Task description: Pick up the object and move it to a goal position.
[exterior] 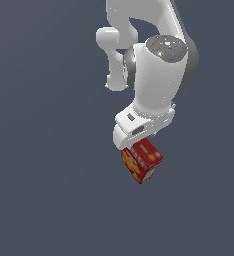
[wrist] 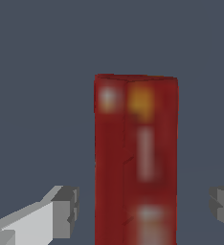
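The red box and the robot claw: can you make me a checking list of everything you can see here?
Surface: plain dark grey-blue all around; no table edge seen.
Job's things: red box with yellow-orange pictures and whitish patches, tilted in the exterior view, right under the arm's hand.
Clutter: nothing seen.
Grippers: claw open; in the wrist view the grey fingertips stand apart from the box on either side, not touching it.
Cables: nothing seen.
Surroundings: white arm reaching down from above; no goal marker seen.
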Robot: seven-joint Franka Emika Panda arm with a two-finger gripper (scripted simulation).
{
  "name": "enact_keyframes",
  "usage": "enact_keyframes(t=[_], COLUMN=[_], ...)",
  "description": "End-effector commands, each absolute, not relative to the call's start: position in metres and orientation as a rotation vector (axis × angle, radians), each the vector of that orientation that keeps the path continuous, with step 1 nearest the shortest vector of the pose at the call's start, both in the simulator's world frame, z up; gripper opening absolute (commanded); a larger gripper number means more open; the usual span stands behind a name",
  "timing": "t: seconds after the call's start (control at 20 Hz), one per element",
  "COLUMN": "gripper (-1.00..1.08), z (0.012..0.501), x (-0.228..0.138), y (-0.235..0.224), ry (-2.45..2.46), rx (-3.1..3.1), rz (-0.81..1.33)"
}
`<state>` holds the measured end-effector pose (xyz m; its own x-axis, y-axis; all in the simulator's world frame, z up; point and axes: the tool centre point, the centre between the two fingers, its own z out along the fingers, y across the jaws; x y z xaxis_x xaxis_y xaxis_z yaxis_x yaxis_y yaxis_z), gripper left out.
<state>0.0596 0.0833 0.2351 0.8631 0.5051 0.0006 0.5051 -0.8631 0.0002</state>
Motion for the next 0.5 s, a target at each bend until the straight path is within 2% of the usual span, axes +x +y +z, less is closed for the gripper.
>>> enact_keyframes(t=[0.0,0.45], gripper=[1.0,1.0], z=[0.225,0.192], x=[0.059,0.059], y=[0.084,0.083], ry=[0.824,0.827], rx=[3.032,3.031], rz=[-0.001,0.0])
